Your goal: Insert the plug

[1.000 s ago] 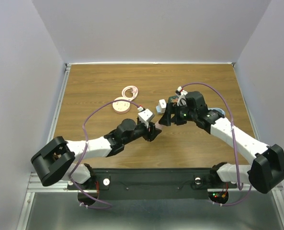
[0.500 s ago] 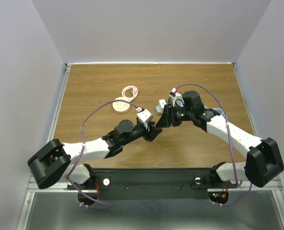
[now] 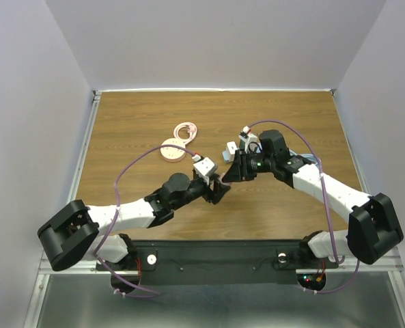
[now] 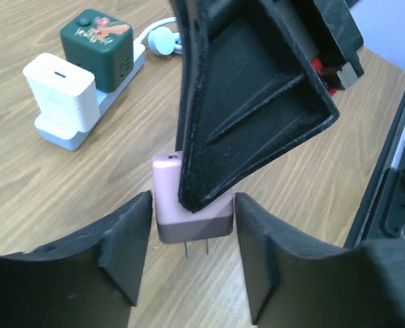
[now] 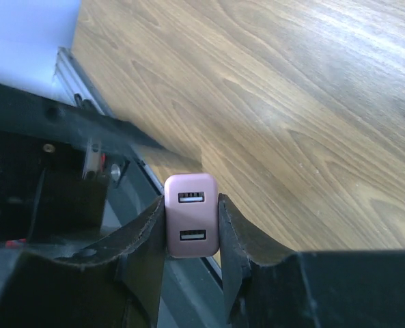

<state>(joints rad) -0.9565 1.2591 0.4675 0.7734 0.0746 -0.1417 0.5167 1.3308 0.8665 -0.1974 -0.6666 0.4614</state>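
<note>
Pink plug sits clamped in our right claw. Our left claw flanks it closely; we cannot tell whether it grips.

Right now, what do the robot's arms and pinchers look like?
The left arm and right arm are white with chunky black joints. A thin purple cable loops along each. The left gripper and right gripper are black, each with two wedge-shaped fingers.

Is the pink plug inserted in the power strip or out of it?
Out: the right gripper holds the pink plug, prongs bare.
</note>
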